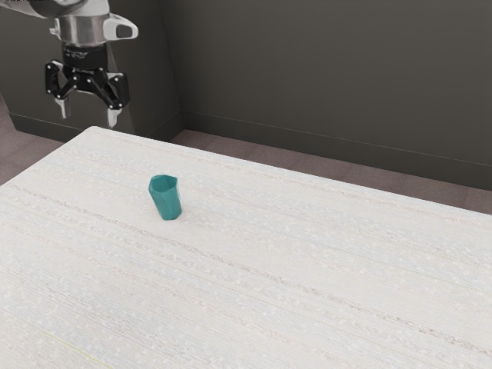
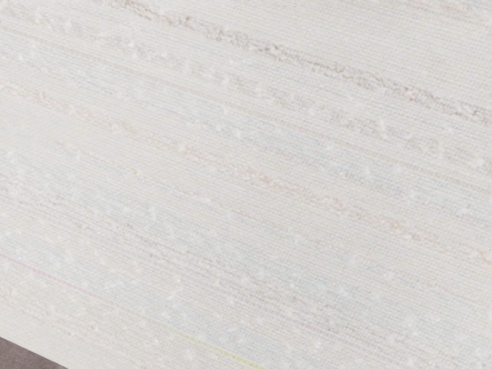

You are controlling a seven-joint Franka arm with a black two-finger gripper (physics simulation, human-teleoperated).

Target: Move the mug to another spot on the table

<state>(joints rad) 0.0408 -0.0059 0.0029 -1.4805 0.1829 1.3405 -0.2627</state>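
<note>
Pale table top (image 1: 292, 307) was recorded nearest the lens: whitish, wood-grained, with fine brownish streaks laid roughly parallel to its far edge. Most of the exterior view was taken up by it.

Far left, high up: the black gripper (image 1: 88, 115) was noted hanging in the air on a silver-and-white wrist (image 1: 84, 31). It was pointed down, above the table's far left corner as far as could be judged. Its fingers (image 1: 113, 117) were held well apart, pale at the tips, and closed on no object. Gripper and mug were found well apart.

Right of the gripper and nearer: the mug (image 1: 166, 197) was logged left of the table's middle, in its far half. Teal, faceted sides, narrower at the base than at the mouth. It was set on its base, mouth up, leaning a little by appearance; a handle could not be made out. It was touched by the table alone.

Right of the mug: streaked table top was recorded up to the picture's right edge.

Behind, left to right: a dark grey wall (image 1: 346, 61), a dark skirting (image 1: 346, 142) at its foot, and a strip of brownish floor (image 1: 323, 165) were noted.

Wrist view: the same streaked table top (image 2: 246, 184) was recorded under the hand, with a dark sliver of floor (image 2: 15, 363) past one edge.
</note>
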